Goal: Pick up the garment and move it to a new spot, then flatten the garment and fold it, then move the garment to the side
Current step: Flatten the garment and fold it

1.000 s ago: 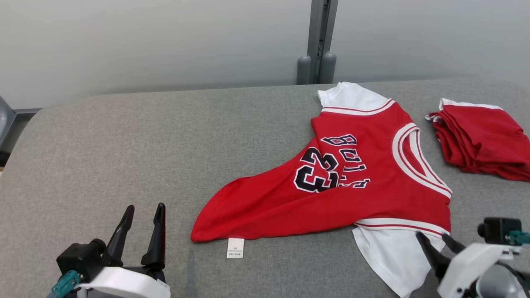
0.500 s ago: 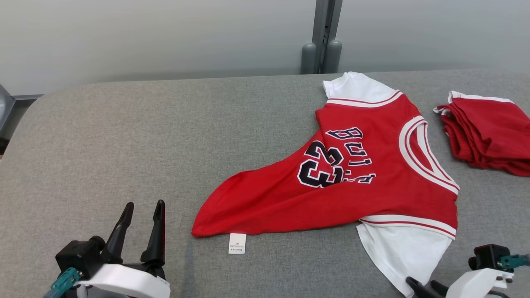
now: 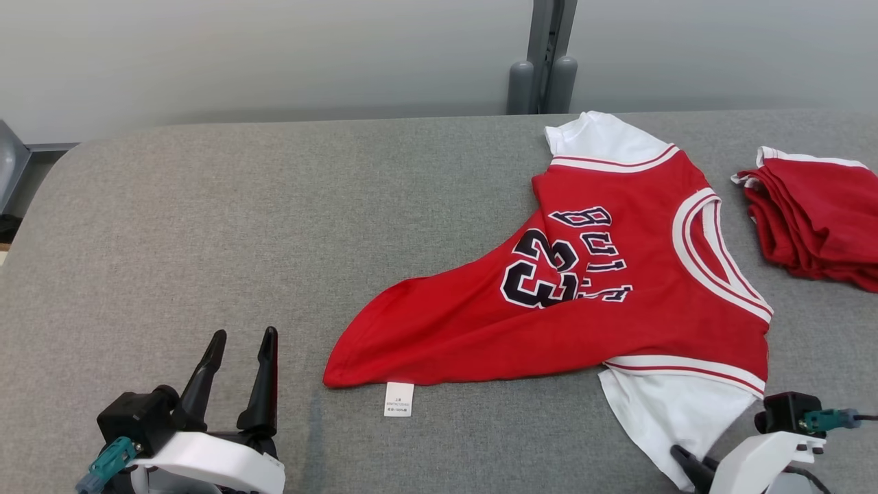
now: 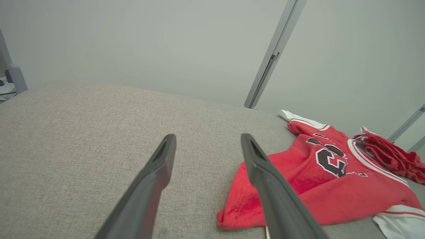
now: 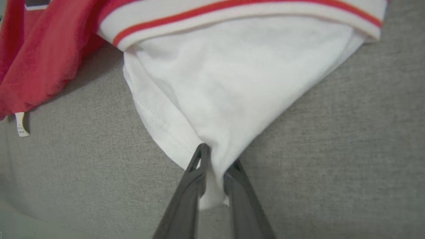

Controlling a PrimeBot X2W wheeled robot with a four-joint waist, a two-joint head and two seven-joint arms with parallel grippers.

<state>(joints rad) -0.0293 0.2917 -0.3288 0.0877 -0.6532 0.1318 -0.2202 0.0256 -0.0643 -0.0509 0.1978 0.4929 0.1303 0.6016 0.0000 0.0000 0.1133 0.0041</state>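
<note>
While left jaws gape empty, right jaws close on the garment (image 3: pixel 617 309) at its sleeve (image 5: pixel 232 83).

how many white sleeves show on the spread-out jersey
2. The far sleeve lies on the side of the jersey away from the robot; the near sleeve is being pinched by the right gripper.

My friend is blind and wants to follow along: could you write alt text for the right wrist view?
The right gripper, two dark fingers, is closing on the corner of the white sleeve of a red jersey. The sleeve fans out above to a red-striped white band, over a grey fabric surface; a small white label lies at the left edge.
</note>
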